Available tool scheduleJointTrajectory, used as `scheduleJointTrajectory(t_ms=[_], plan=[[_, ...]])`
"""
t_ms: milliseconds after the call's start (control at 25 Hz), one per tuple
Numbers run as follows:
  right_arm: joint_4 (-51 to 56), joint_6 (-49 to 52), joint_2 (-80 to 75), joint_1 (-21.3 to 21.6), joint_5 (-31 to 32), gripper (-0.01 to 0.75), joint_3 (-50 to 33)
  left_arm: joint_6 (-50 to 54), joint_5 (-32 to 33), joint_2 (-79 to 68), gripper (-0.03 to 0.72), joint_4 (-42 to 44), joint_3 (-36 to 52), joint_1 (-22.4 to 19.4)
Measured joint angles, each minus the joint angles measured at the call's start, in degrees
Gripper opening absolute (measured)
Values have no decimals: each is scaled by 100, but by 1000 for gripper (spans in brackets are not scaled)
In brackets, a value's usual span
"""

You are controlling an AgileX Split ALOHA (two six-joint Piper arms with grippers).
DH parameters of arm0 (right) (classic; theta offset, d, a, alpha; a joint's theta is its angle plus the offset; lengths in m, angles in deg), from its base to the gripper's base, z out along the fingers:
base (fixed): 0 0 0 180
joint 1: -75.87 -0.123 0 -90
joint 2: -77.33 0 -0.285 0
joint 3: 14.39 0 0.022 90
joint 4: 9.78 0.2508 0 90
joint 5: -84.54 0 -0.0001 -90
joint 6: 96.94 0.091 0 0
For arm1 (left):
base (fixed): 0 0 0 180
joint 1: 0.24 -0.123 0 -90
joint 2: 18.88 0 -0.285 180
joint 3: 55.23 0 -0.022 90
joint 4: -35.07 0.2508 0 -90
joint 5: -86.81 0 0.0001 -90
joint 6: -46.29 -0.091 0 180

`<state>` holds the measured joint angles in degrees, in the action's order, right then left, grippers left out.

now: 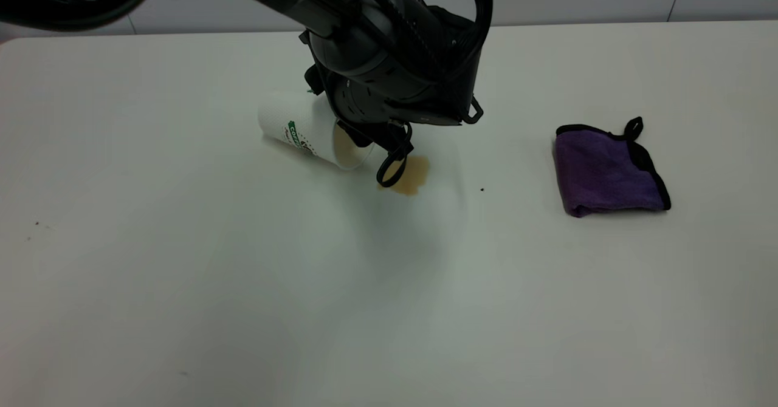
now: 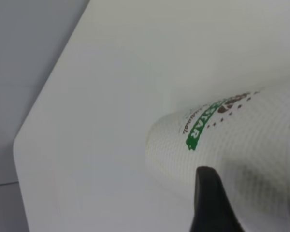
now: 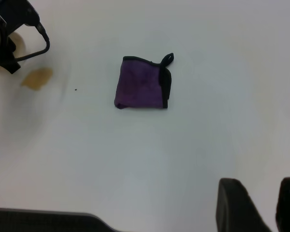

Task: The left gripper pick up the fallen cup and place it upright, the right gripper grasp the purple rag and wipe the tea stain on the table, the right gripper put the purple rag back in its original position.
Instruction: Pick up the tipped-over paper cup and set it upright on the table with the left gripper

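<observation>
On the table (image 1: 182, 285), fallen cup (image 1: 301, 129) tan-stained inside, left hand (image 2: 210, 203) grip unclear, right hand (image 3: 261, 205) open.

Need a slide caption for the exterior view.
Left gripper at fallen cup beside tea stain; purple rag untouched.

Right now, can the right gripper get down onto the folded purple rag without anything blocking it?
Probably yes. The small folded purple rag lies alone on the plain white table, apart from the tan tea stain and the left gripper at the fallen white paper cup. The right gripper hangs off to the side of it.
</observation>
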<state>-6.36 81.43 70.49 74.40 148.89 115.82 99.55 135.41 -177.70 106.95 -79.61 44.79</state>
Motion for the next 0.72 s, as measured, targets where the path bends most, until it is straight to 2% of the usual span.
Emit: scheduleJointTrajectory(t_ms=[120,240,480,560,720], plan=[[0,0,0,0,0,243,0,115,69,-142,437,188,0,0],[0,0,0,0,0,243,0,266,237,-273,362,275,0,-25],[0,0,0,0,0,243,0,357,927,-333,22,337,-7,-210],[0,0,0,0,0,243,0,290,1049,-333,-21,335,-43,-322],[0,0,0,0,0,243,0,-322,1094,-187,-29,-182,-56,-620]])
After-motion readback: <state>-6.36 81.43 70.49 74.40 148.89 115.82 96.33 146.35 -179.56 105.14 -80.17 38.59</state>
